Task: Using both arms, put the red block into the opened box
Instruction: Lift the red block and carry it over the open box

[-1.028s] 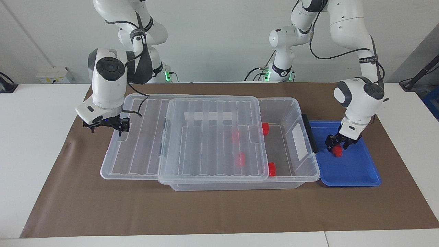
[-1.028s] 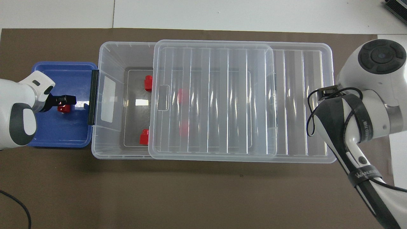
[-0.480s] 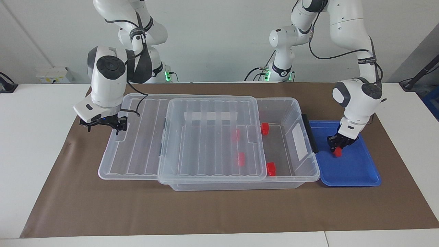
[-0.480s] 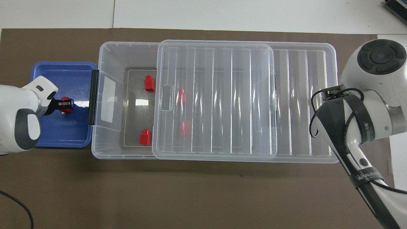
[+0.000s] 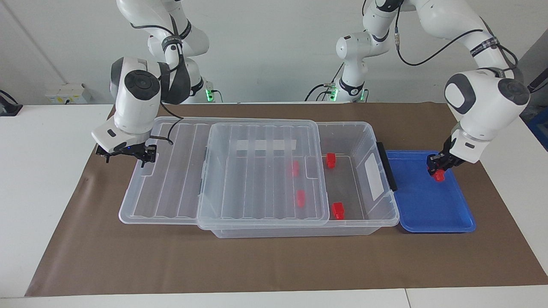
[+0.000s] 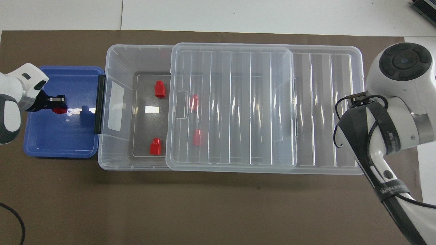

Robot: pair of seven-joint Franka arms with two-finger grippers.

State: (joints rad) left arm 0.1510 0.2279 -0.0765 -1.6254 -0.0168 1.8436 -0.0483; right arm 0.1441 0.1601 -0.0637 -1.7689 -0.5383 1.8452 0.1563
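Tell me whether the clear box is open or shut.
Open. The ribbed lid is slid toward the right arm's end, leaving the box uncovered beside the blue tray; two red blocks lie in the uncovered part.

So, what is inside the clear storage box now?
Four red blocks lie on the floor of the box: two in the open part, two under the slid lid, seen through it. Nothing else shows.

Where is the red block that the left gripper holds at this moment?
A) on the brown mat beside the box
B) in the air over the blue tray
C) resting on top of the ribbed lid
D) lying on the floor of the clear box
B: the left gripper is shut on the red block, which hangs clear of the blue tray under it.
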